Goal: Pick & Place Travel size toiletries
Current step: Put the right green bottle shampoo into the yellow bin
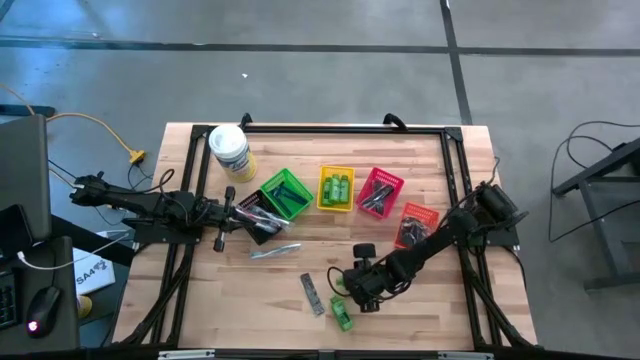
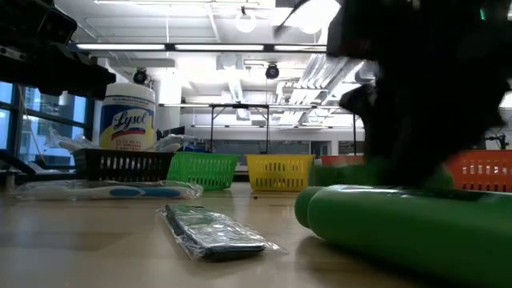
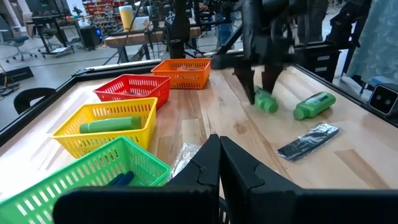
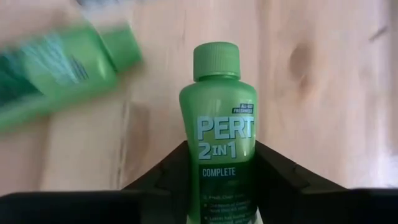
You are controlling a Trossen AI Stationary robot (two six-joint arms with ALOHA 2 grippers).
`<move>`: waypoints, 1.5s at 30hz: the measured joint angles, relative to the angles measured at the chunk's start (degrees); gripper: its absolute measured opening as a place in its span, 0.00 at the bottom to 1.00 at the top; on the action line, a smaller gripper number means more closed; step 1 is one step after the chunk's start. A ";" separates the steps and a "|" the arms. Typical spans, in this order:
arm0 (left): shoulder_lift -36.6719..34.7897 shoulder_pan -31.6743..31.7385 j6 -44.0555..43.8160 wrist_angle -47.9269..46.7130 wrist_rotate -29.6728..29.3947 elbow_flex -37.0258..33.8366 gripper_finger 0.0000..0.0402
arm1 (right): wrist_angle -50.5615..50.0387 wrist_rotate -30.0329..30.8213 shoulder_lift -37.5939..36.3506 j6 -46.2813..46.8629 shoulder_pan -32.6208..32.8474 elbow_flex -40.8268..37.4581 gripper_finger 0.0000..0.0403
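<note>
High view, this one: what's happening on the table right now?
The right hand is down at the table's near edge, its fingers gripping a green Pert bottle; a second green bottle lies beside it, with a dark wrapped comb close by. The left hand, fingers shut, waits by the black basket. The yellow basket already holds green bottles, so sorting seems to be under way.

From my remote seat I see a grey concrete floor [image 1: 330,80] around the wooden table [image 1: 330,150], ceiling lights [image 2: 248,22] overhead, and what may be workbenches [image 3: 130,38] beyond.
</note>
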 joint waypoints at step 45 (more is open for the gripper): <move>0.00 0.00 0.60 -0.21 1.34 0.00 0.00 | 34.86 13.39 -75.99 -17.51 1.75 -48.88 0.31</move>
